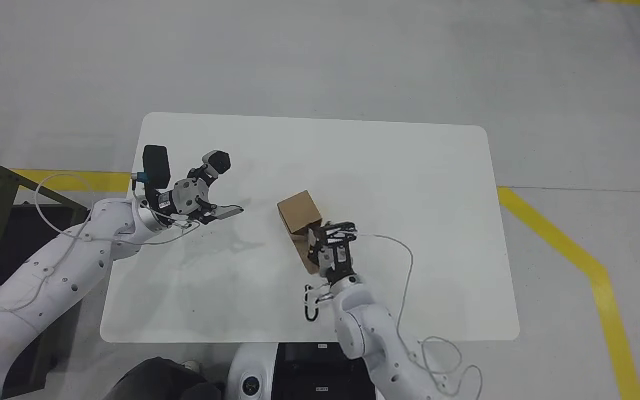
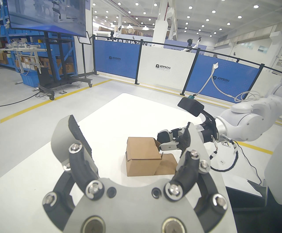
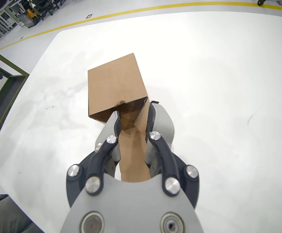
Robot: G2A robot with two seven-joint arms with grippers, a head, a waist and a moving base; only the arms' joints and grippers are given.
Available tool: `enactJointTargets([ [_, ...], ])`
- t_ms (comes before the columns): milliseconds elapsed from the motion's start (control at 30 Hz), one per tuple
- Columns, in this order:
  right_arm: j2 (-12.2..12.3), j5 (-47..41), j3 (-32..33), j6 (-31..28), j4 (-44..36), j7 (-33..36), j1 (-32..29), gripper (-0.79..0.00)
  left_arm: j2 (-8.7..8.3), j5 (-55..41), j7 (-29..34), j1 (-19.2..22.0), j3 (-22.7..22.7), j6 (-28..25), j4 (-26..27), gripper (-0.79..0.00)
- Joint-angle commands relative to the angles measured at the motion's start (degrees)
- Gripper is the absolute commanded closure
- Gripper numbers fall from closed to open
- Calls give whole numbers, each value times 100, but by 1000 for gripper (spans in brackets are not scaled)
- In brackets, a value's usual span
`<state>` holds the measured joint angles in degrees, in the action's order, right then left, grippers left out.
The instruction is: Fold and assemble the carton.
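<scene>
This is a large industrial hall set up as a robotics test floor. The signs are a high ceiling with rows of recessed ceiling lights [image 2: 198, 13] and a smooth grey floor marked with yellow lines [image 2: 44, 104]. Blue and white partition panels [image 2: 167, 66] fence off the work cell. A big screen [image 2: 47, 17] on a wheeled stand, blue racks [image 2: 72, 55] holding cardboard boxes, and a blue bin [image 2: 29, 80] stand beyond the white table [image 1: 420, 150].
</scene>
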<state>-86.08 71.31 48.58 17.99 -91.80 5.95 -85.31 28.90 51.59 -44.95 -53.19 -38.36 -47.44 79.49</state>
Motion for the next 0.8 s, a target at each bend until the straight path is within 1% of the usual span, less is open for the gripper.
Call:
enactJointTargets([
  [0,-9,-39,22,15,39,21,31,-292,0,0,0,0,0,0,0,-785],
  [133,-34,-173,41,-40,169,20,112,-265,0,0,0,0,0,0,0,-785],
  [200,-53,-223,27,-43,257,-8,162,-222,0,0,0,0,0,0,0,-785],
  [233,-64,-243,13,-36,305,-15,186,-191,0,0,0,0,0,0,0,-785],
  [267,-76,-283,-4,-39,347,-7,207,-132,0,0,0,0,0,0,0,-785],
  [333,-95,-329,-23,-37,422,-25,247,-62,0,0,0,0,0,0,0,-785],
  [400,-111,-366,-33,-21,469,-56,266,-12,0,0,0,0,0,0,0,-785],
  [433,-116,-378,-30,-8,486,-77,271,0,0,0,0,0,0,0,0,-785],
  [633,-121,-377,50,-33,499,-163,277,0,0,0,0,0,0,0,0,-785],
  [767,-67,-77,83,-391,267,-129,247,0,0,0,0,0,0,0,0,-785],
])
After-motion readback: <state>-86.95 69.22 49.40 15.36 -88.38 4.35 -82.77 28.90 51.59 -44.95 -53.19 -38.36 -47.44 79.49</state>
